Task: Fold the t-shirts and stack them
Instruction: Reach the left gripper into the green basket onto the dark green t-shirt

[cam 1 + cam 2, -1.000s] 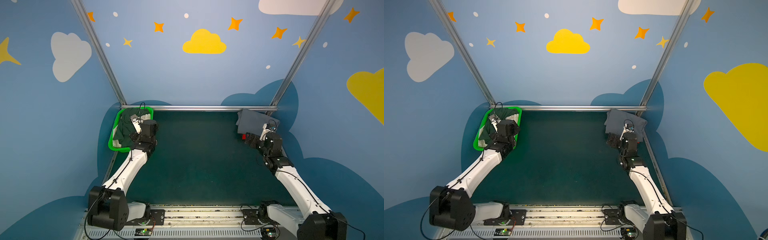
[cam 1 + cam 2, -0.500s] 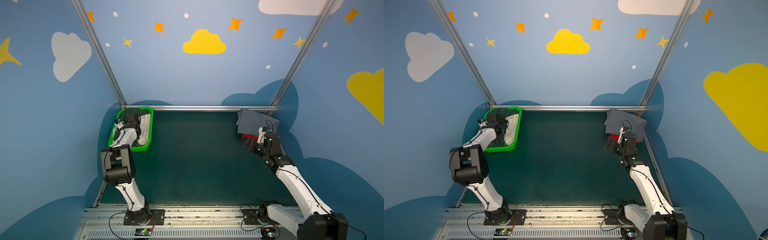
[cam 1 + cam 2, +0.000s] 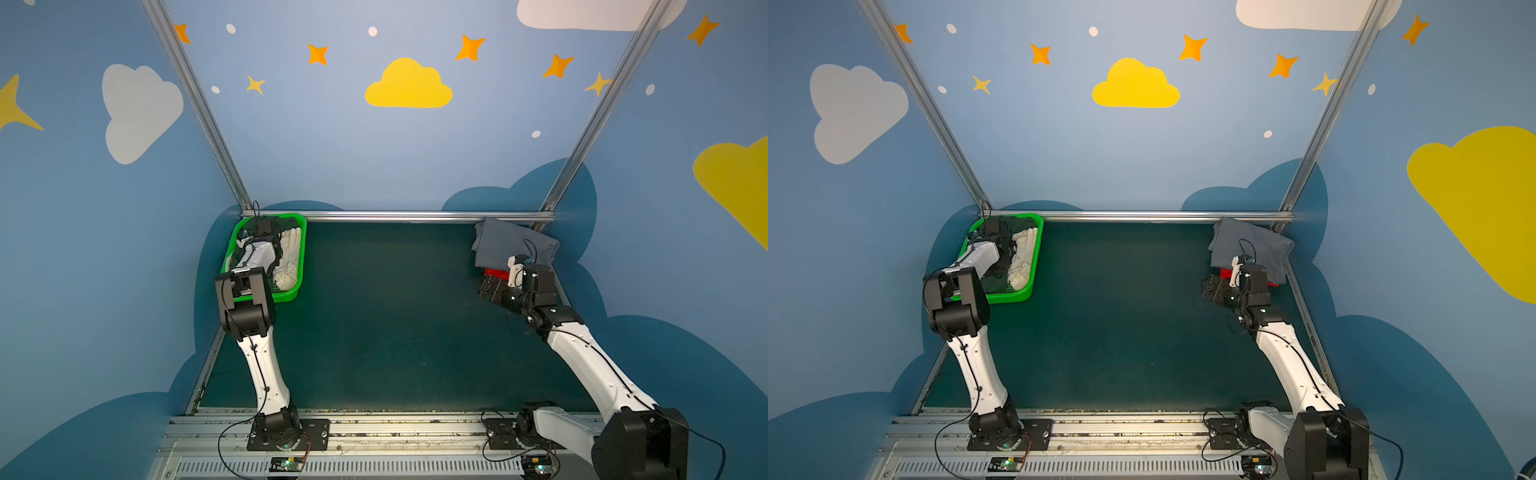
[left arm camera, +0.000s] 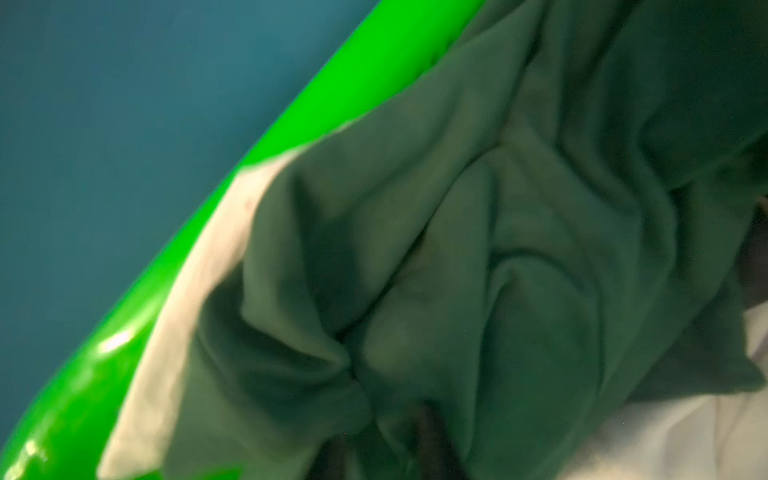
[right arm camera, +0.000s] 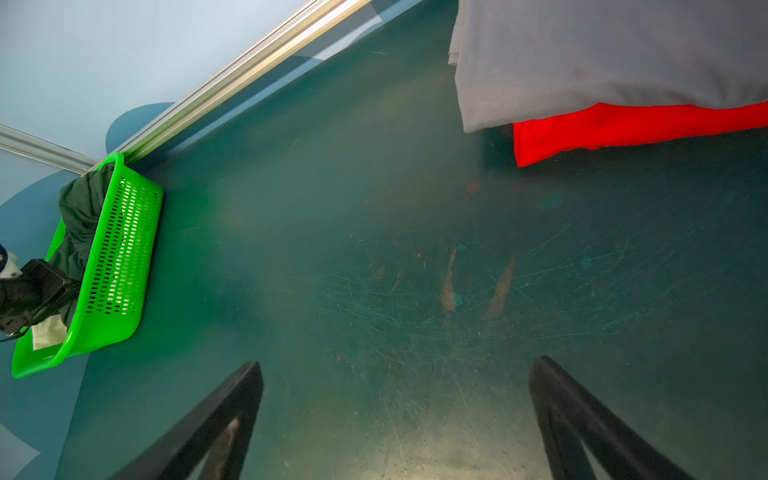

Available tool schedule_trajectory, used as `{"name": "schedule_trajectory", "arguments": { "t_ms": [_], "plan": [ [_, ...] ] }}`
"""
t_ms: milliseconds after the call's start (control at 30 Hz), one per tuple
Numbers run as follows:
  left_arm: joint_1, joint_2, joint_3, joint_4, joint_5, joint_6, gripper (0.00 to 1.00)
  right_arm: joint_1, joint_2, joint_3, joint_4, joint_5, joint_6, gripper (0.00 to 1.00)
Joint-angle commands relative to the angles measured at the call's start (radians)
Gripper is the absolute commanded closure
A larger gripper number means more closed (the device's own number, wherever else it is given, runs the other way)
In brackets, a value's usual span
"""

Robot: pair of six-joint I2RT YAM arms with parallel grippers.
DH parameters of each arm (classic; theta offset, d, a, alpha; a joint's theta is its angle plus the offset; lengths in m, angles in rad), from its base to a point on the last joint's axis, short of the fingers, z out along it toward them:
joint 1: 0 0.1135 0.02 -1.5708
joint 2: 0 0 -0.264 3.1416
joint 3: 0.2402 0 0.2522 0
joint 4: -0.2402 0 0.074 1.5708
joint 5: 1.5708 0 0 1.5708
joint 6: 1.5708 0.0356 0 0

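In the basket [image 3: 302, 257], upper left in a top view, the left claw [image 4: 386, 442] pinches the dark green t-shirt [image 4: 498, 228], likely to lift it out for folding; the right claw [image 5: 395, 363] hangs wide beside the grey t-shirt [image 5: 602, 54].

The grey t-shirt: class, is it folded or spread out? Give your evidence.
Folded. The grey t-shirt lies as a compact block on the red t-shirt, layered edges showing at its corner.

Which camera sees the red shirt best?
The right wrist view: the red shirt peeks out large from under the grey shirt. Both top views show only a sliver. The left wrist view shows none.
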Motion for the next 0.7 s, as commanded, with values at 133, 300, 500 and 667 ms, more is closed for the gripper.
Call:
{"name": "schedule_trajectory", "arguments": {
  "t_ms": [133, 300, 500, 667],
  "plan": [
    [-0.004, -0.046, 0.024, -0.055, -0.015, 0.013, 0.96, 0.005, -0.002, 0.033, -0.008, 0.002, 0.001, 0.02],
    [-0.088, -0.196, -0.028, -0.028, -0.037, 0.023, 0.96, 0.006, 0.033, 0.050, -0.007, -0.014, 0.008, 0.02],
    [-0.218, -0.354, 0.035, -0.055, -0.017, 0.048, 0.96, 0.011, 0.055, 0.068, -0.006, -0.027, 0.017, 0.02],
    [-0.375, -0.469, 0.079, 0.032, 0.036, 0.215, 0.96, 0.015, 0.045, 0.065, -0.004, -0.022, 0.020, 0.02]
  ]
}}
